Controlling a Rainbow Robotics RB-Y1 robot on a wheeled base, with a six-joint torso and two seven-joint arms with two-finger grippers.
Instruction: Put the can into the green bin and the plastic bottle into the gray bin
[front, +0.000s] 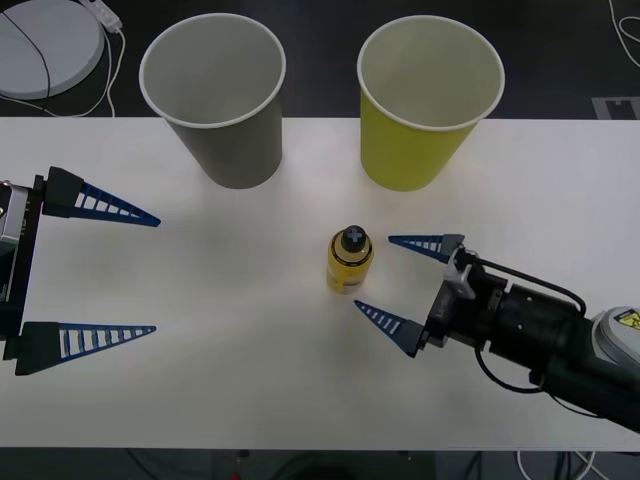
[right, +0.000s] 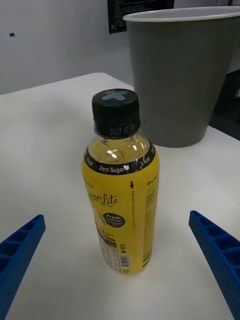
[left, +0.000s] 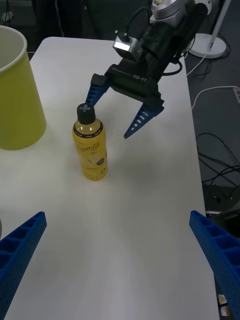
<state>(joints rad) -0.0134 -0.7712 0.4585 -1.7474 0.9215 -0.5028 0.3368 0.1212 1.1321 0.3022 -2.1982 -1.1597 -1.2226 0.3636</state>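
Plastic bottle (front: 350, 262) upright on white table (front: 200, 380), both grippers' jaws spread.

Plastic bottle (right: 121, 190), upright on tabletop (right: 45, 165): dark neck band reads "Zero Sugar" in white. Yellow label carries script wording ending "Lite"; dark oval badge below it reads "Fresh Lemon". Black cap (right: 115, 111) bears stamped date code, "2027 07 11" as best legible, and grey cross mark on top. Barcode and fine print low on label, too small to read. Right pincer (left: 116, 111) housing marked "RB-Y1" in white, seen from left wrist.
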